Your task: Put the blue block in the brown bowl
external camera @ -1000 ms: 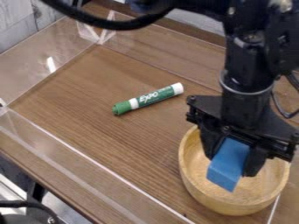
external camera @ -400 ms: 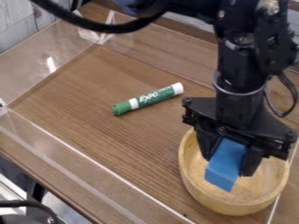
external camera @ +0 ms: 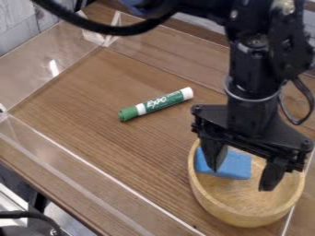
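Observation:
The blue block [external camera: 234, 165] lies inside the brown bowl [external camera: 212, 196] at the front right of the table, near the bowl's far wall. My black gripper [external camera: 242, 167] hangs straight over the bowl with its fingers [external camera: 209, 153] spread wide. The jaws are open, and the block sits lower, behind the left finger, free of both fingers. The bowl's rear rim is partly hidden behind the gripper.
A green-and-white Expo marker [external camera: 157, 103] lies on the wood table [external camera: 99, 101] left of the bowl. Clear plastic walls [external camera: 37, 55] border the table at the left and back. The base of a clear wall runs close below the bowl.
The fingers have spread apart and let go of the blue block. It has dropped from an upright hold between them down into the bowl.

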You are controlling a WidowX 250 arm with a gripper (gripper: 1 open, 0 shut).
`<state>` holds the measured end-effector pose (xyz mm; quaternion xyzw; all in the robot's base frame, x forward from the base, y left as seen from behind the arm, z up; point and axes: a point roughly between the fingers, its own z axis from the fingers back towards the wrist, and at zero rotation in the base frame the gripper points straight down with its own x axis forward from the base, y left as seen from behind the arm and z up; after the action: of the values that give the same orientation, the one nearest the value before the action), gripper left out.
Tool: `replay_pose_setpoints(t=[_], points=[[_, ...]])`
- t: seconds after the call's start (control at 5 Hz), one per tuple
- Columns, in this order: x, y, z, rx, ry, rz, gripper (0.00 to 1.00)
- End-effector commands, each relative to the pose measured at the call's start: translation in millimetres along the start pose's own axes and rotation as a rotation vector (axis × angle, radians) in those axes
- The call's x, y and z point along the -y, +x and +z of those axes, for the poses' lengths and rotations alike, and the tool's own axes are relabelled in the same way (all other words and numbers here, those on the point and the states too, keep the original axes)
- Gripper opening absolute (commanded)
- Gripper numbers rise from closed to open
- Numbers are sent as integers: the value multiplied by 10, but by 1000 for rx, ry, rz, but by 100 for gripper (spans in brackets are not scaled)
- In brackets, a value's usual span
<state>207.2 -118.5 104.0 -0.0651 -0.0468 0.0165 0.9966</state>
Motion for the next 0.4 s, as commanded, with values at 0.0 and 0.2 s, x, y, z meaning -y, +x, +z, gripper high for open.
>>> replay_pose_setpoints(t=[0.0, 0.2], points=[[47, 85, 148, 49, -30, 4, 100], [55, 88, 172, 47, -36, 11, 100]])
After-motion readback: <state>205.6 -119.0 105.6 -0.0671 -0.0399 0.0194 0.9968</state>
